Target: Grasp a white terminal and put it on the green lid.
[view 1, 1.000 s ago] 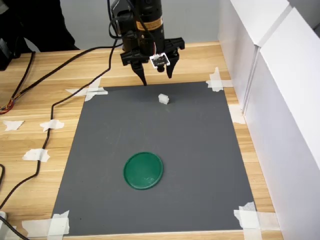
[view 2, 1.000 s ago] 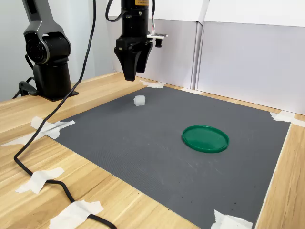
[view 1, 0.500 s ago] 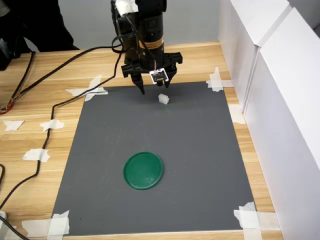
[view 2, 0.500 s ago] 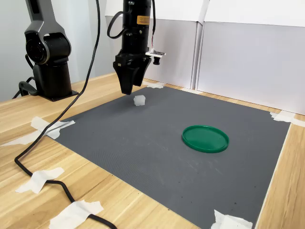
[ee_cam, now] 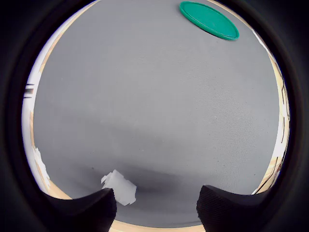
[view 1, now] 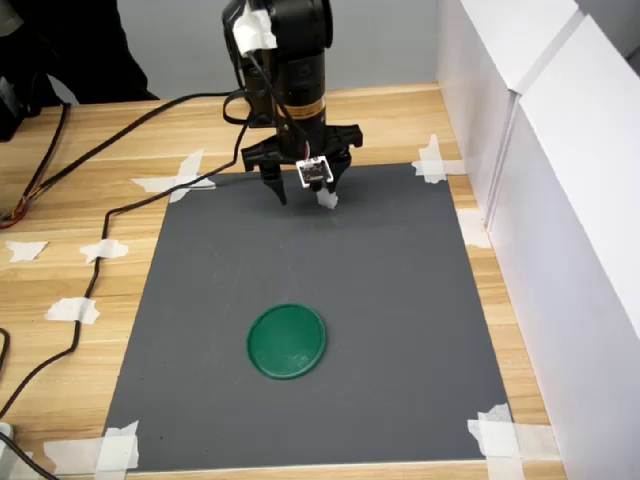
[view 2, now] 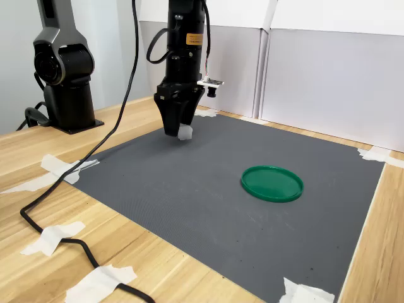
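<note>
1. Gripper position: we see it lowered close to the grey mat near the mat's far edge in the first exterior view, hanging vertically from the black arm.
2. In the wrist view, we see both fingertips as dark shapes spread well apart, with bare mat between them. The jaws stand wide and hold nothing.
3. We locate the white terminal on the mat in the wrist view, just beside one fingertip and inside the gap, nearer that finger than the other. We cannot tell whether it touches the finger.
4. In the first exterior view, the white terminal is partly hidden behind the small camera module on the wrist. In the second exterior view, the white terminal shows at the tip of the gripper, low against the mat.
5. We find the green lid lying flat on the mat, well apart from the gripper, toward the near edge in the first exterior view. The green lid lies to the second exterior view's right of the gripper. In the wrist view, the green lid sits at the far side of the mat.
6. White tape pieces fix the mat corners to the wooden table. A black cable runs across the table on the first exterior view's left.
7. White panels stand along the first exterior view's right.
</note>
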